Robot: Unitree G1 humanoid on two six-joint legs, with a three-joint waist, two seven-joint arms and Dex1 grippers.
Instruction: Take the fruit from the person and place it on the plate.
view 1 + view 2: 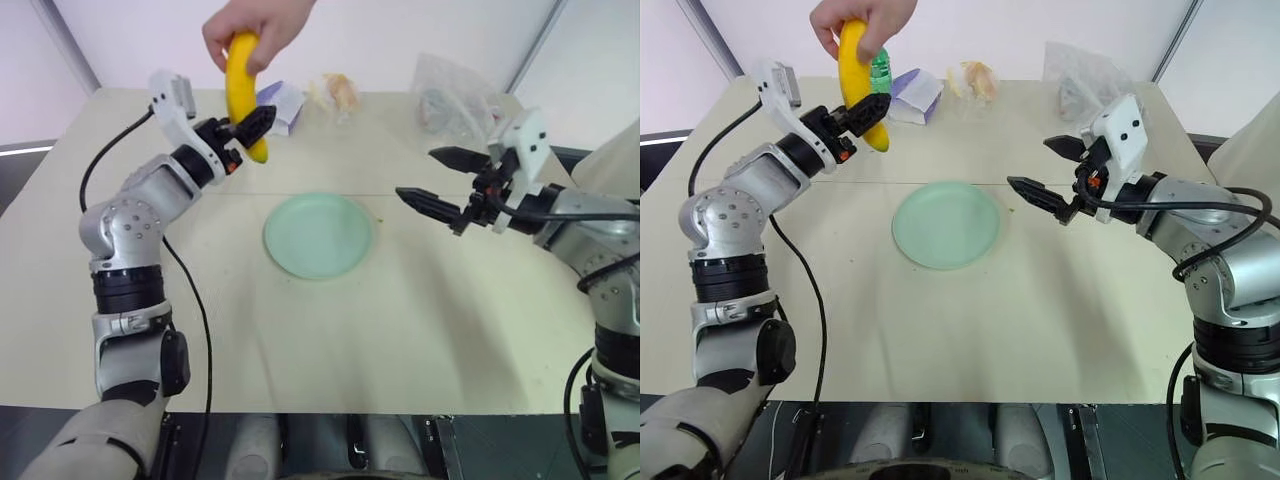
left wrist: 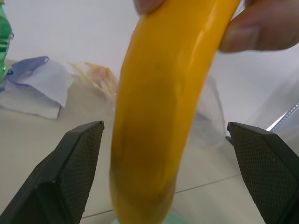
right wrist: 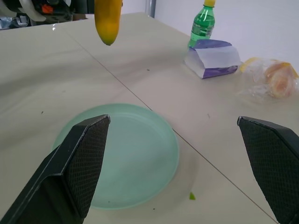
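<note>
Banana (image 1: pixel 243 92) hanging near-upright above the far left of the table (image 1: pixel 420 330), well up and left of the plate (image 1: pixel 318 235). Upper end pinched in the person's hand (image 1: pixel 258 27); lower tip free, clear of the tabletop. Not yet handed over.

Left gripper (image 1: pixel 252 126) raised to the lower half of the banana, jaws spread wide. In the left wrist view the banana (image 2: pixel 163 112) stands between the two fingers (image 2: pixel 70 172), clear daylight on both sides; no contact seen. Right gripper (image 1: pixel 432 183) hovering to the right of the plate, jaws likewise wide and empty, well apart from the banana.

Plate bare, flat on the table, near its middle. Bottle (image 3: pixel 203 24), purple-and-white pack (image 3: pixel 212 57) and wrapped snacks (image 3: pixel 271 77) beyond the plate at the far edge; not involved.

Handling, by judgement: light, firm enough along its length to be carried by one grip, but soft under the skin and prone to bruising if squeezed hard. Skin smooth and curved, so liable to swivel or slip in a loose pinch. Best hold: across the thick middle section, below the hand, closing gently and square to the curve. Release by the hand only after a firm close; otherwise risk of a drop short of the plate.
</note>
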